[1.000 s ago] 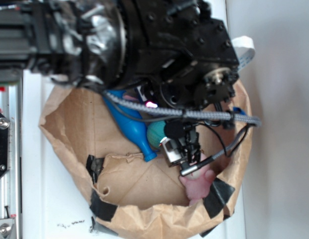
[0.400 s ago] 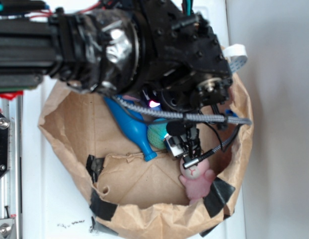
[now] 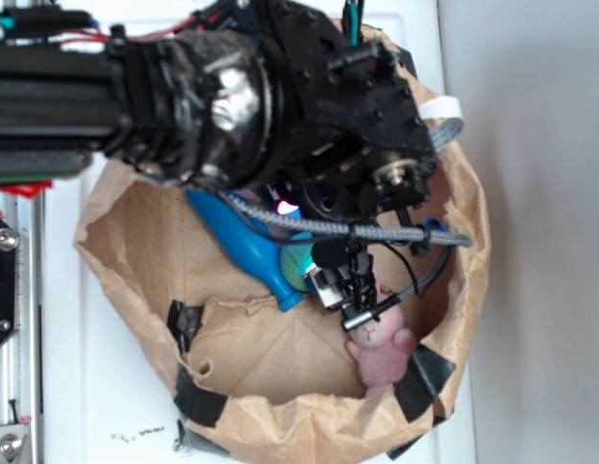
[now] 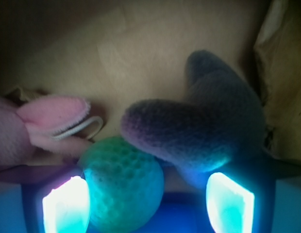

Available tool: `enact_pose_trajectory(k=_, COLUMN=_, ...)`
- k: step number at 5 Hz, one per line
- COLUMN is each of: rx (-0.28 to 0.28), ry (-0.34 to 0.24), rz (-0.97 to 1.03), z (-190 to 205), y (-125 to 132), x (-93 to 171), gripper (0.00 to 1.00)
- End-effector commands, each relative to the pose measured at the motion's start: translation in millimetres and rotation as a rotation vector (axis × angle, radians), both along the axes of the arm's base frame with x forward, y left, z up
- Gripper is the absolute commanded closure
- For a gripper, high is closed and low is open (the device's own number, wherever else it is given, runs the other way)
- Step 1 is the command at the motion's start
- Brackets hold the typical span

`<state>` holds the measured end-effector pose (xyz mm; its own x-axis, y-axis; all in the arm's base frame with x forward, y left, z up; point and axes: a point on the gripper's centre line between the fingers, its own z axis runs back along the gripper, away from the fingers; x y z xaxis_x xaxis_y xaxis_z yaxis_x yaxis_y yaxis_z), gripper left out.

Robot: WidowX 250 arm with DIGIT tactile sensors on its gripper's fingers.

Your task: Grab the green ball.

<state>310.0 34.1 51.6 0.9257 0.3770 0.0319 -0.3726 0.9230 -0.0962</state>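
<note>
End effector (image 4: 148, 201), wrist view: both glowing pads (image 4: 65, 204) stand apart, jaws released, nothing clenched yet. The green ball (image 4: 124, 184) lies between them, pressed toward the pad at 9 o'clock, with a purple-grey plush limb (image 4: 199, 131) overlapping it from 2 o'clock and the pink bunny (image 4: 41, 126) at 10 o'clock. Exterior view: over the past second the end effector (image 3: 346, 290) has shifted toward 10 o'clock, off the pink bunny (image 3: 379, 348) and alongside the green ball (image 3: 298, 263), beside the blue bottle (image 3: 242, 244) inside the paper bag (image 3: 135, 237). Judged: the approach is nearly complete; closing comes next.
</note>
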Motion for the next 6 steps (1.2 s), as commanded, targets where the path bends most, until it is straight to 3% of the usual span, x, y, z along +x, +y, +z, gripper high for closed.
enact_pose_trajectory(k=1, rx=-0.032, ry=-0.005, rz=-0.013, z=14.2, y=-6.7, x=-4.8, gripper=0.0)
enact_pose_trajectory(k=3, rx=-0.09, ry=-0.019, rz=-0.026, z=25.1, y=-6.2, x=-2.0, gripper=0.0)
enact_pose_trajectory(k=5, rx=-0.16, ry=-0.082, rz=-0.044, z=64.5, y=2.1, x=-12.1, gripper=0.0)
enact_pose_trajectory(k=6, rx=-0.149, ry=-0.113, rz=-0.044, z=63.6, y=-2.2, x=-10.2, gripper=0.0)
